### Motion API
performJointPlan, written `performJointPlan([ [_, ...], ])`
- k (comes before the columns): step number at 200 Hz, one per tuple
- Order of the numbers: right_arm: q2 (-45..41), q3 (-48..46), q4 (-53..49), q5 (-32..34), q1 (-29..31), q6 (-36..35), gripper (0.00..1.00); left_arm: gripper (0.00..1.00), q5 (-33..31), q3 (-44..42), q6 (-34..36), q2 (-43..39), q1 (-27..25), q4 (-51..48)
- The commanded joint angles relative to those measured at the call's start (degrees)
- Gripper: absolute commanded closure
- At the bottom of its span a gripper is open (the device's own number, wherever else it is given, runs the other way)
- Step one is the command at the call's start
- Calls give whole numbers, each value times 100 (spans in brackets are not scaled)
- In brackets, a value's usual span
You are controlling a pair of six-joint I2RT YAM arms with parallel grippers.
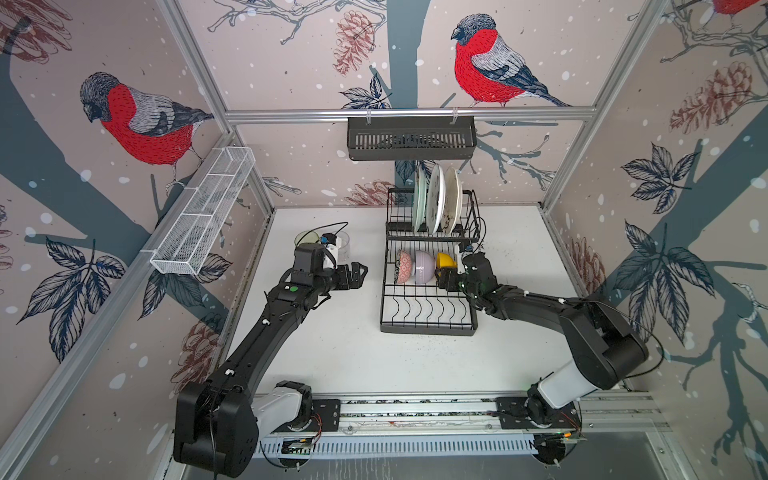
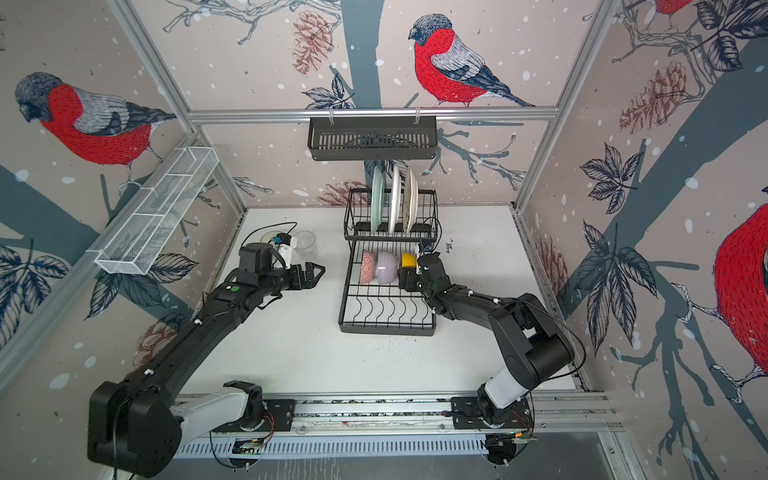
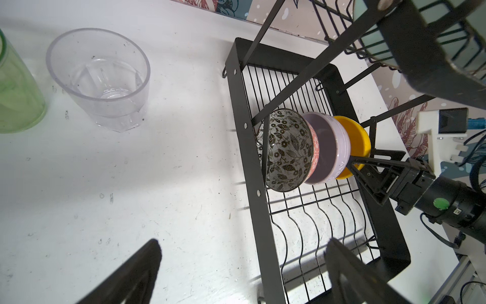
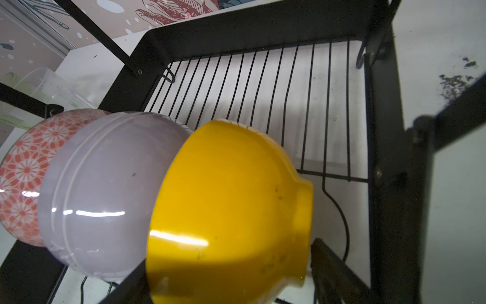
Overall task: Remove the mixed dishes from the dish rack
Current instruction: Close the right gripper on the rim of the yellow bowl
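The right gripper (image 4: 228, 284) is down at the lower tray of the dish rack (image 1: 428, 328), fingers spread around the yellow bowl (image 4: 231, 210); whether they touch it I cannot tell. That bowl stands on edge at the right end of a nested row of 3, against the lilac bowl (image 1: 424, 267) and the pink bowl (image 1: 403, 266). On the far, raised tier 3 plates (image 1: 436, 199) stand upright. Left of the rack, the left gripper (image 1: 360, 274) hovers spread wide and empty. The clear glass (image 3: 100, 79) and green glass (image 3: 15, 94) stand on the table (image 1: 345, 353), far left.
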Motion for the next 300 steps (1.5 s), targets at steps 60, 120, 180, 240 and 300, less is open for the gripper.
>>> performJointPlan([
  [60,279,94,315,-99,-25,-56,21,3,85,69,-8,114,41,135],
  [120,220,27,365,52,-26,-55,28,3,113,72,-24,128,41,137],
  [180,151,-109,508,165,48,-100,36,3,132,69,-37,124,41,141],
  [240,150,-99,527,304,139,-216,38,3,132,72,-40,140,41,140],
  [300,78,-99,469,643,288,-379,39,3,148,68,-44,164,45,143],
])
